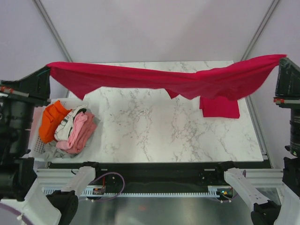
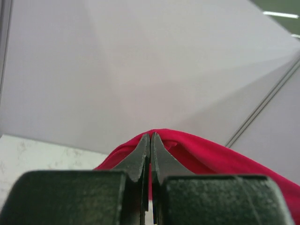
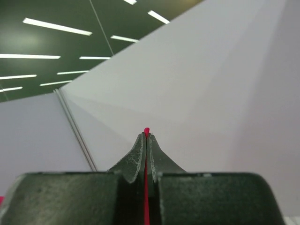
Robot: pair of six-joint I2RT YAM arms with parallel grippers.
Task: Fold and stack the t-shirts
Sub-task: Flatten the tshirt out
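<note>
A crimson t-shirt (image 1: 159,78) hangs stretched in the air across the whole width of the marble table, held at both ends. My left gripper (image 1: 47,70) at the far left is shut on one end; in the left wrist view the red cloth (image 2: 220,157) bulges round the closed gripper (image 2: 150,136). My right gripper (image 1: 282,58) at the far right is shut on the other end; a thin red edge (image 3: 146,131) shows between its closed fingers (image 3: 136,159). A second t-shirt (image 1: 219,107), folded into a small rectangle, lies on the table at the right, under the hanging one.
A white basket (image 1: 36,145) at the table's left edge holds an orange garment (image 1: 52,119), a pink one (image 1: 77,133) and other clothes. The marble table (image 1: 154,131) ends at a black rail in front. Grey walls stand behind.
</note>
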